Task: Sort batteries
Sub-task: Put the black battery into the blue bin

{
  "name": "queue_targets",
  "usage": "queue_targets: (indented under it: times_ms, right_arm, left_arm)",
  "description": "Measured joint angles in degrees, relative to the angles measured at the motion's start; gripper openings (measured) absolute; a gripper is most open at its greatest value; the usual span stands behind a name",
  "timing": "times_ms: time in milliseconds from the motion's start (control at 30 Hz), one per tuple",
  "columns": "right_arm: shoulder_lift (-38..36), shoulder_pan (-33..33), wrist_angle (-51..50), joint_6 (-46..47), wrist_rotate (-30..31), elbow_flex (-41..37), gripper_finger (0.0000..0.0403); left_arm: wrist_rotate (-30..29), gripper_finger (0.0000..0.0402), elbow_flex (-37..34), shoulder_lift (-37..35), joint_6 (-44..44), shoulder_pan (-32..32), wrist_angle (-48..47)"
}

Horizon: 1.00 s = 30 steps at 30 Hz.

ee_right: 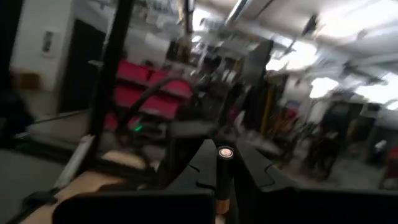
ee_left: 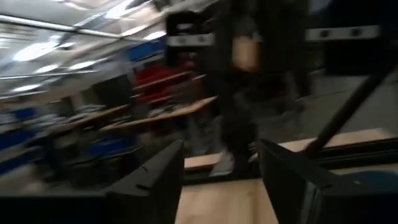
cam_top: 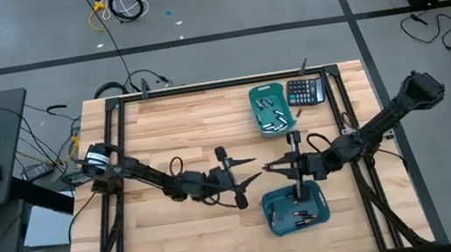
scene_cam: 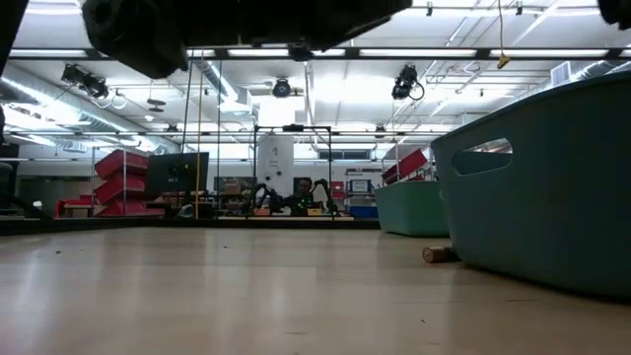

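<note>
The right hand [ee_right: 224, 163] is clamped on one battery [ee_right: 224, 177], which stands between its two dark fingers with its round silvery end cap facing the wrist camera and a coppery band lower on its body. In the high view this right hand [cam_top: 269, 168] sits over the middle of the tabletop [cam_top: 172, 125], pointing toward the other arm. Just beside it, on the side nearer the front edge, is a teal bin [cam_top: 296, 208] holding a few small cells; their exact number cannot be told. Farther from the hand, toward the back edge, a second teal bin [cam_top: 272, 108] holds several silvery-grey batteries [cam_top: 271, 120], too small and crowded to count. A black calculator [cam_top: 305, 91] lies touching or just beside that far bin.

The left hand [cam_top: 255, 177] faces the right one, fingertips near each other but apart. Its fingers [ee_left: 158, 180] stand spread wide with nothing between them.

The low view shows one more battery [scene_cam: 439, 253], brownish, lying on its side on the wood just beside the wall of the near bin [scene_cam: 552, 187], with the far bin [scene_cam: 409, 207] behind it.

Counted: two hands, two teal bins, one calculator, one held cell, two loose cells on the tabletop.
</note>
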Motion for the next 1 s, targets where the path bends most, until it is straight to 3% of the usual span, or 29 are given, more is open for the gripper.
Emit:
queue_targets:
  times_ms: [167, 267, 367, 467, 800, 1000]
  right_arm:
    - [-8.3, 2.0, -24.1, 15.2, -6.1, 0.7, 0.0020]
    - [-10.7, 2.4, -39.3, 28.0, -11.3, 1.6, 0.0020]
    - [-10.5, 3.7, -48.8, 39.7, -20.1, 2.1, 0.0020]
    - [-9.1, 5.8, -51.5, 48.3, -27.1, 2.2, 0.0020]
    - [-7.1, 8.2, -64.1, 62.0, -27.4, 2.3, 0.0023]
    - [-7.1, 8.1, -64.2, 62.1, -27.6, 2.3, 0.0028]
  left_arm:
    - [-18.2, 0.0218, 0.0, 0.0, 8.7, -4.2, 0.1]
    - [-24.4, 0.0218, 0.0, 0.0, 12.5, -6.1, 0.1]
    - [-26.7, 0.0218, 0.0, -0.1, 12.8, -7.3, 0.0]
    - [-28.7, 0.0218, 0.0, -0.2, 12.8, -8.3, 0.0]
    - [-32.2, 0.0218, -0.1, -4.6, 11.2, -13.4, -0.5]
    - [-31.9, 0.0218, -0.1, -8.3, 7.4, -17.7, -16.2]
